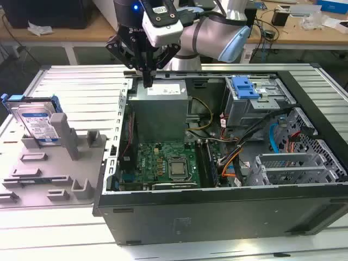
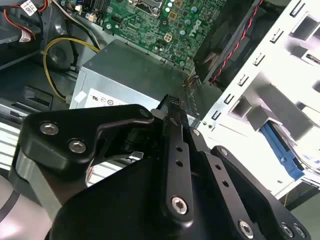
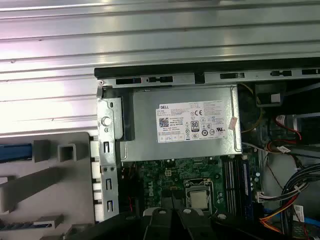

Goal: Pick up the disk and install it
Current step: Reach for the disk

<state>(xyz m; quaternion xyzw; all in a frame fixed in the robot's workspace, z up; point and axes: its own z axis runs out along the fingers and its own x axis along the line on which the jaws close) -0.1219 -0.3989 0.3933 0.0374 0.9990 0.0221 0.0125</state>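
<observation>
Disk (image 1: 36, 120) aslant on grey fixture (image 1: 54, 182), long axis upward, label outward.

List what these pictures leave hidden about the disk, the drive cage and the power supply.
Exterior view: a lower corner of the disk sits behind the grey holder.
Exterior view: the slot of the drive cage is hidden by its walls and blue latch.
Second wrist view: the claw covers the near part of the power supply.

Silver metal disk (image 1: 38, 124) edged in blue plastic — matt black claw (image 1: 148, 81)
</observation>
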